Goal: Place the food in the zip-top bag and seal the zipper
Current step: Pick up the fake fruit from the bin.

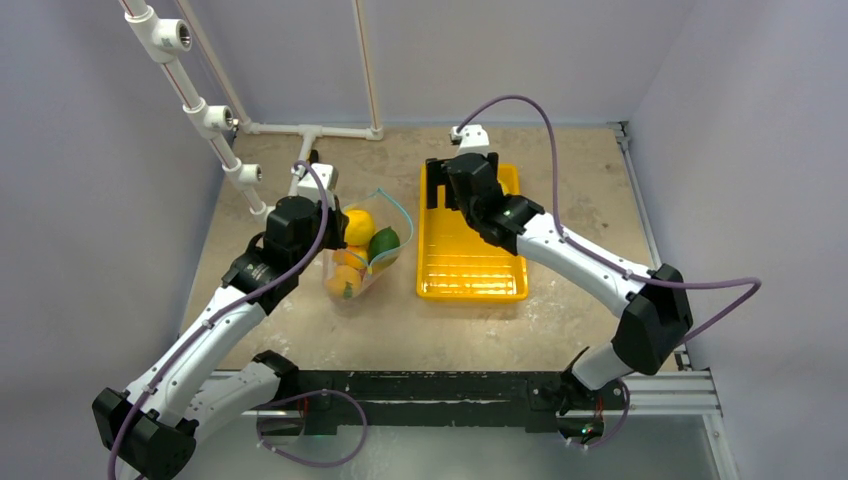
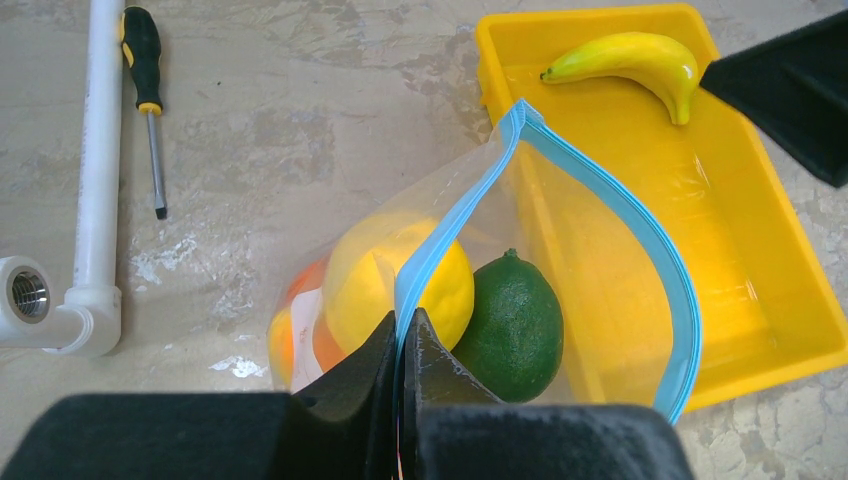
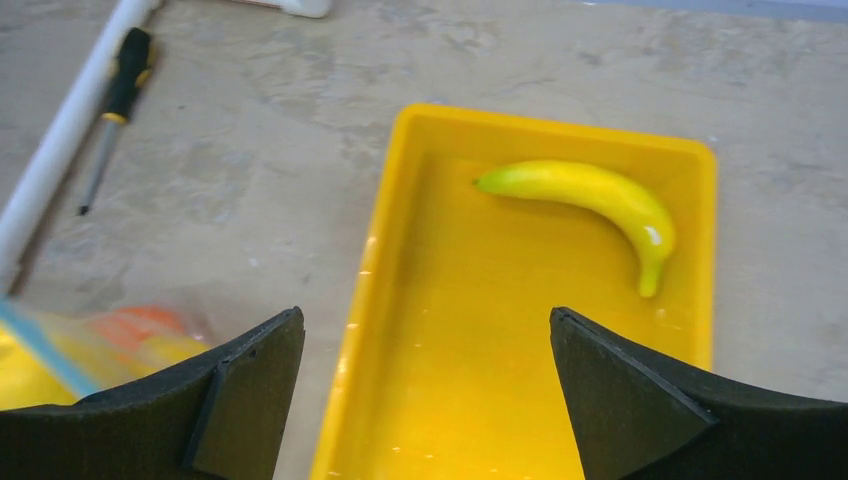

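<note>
The clear zip-top bag [image 1: 358, 255] lies left of the yellow tray [image 1: 470, 280], its mouth open. My left gripper [image 2: 405, 330] is shut on the near side of the teal-blue zipper [image 2: 440, 245] and holds it up; it also shows in the top view [image 1: 328, 215]. Inside the bag are a lemon [image 2: 450, 290], a dark green lime [image 2: 515, 325] and orange pieces [image 2: 290, 330]. A yellow banana [image 3: 590, 195] lies at the tray's far end [image 2: 625, 60]. My right gripper [image 3: 425, 330] is open and empty above the tray [image 3: 450, 400], short of the banana.
A black-and-yellow screwdriver [image 2: 145, 90] lies beside a white PVC pipe frame [image 2: 95, 170] at the far left of the table. The pipe frame [image 1: 210, 120] rises along the back left. The tray's raised rim [image 2: 500, 90] stands right next to the bag's mouth.
</note>
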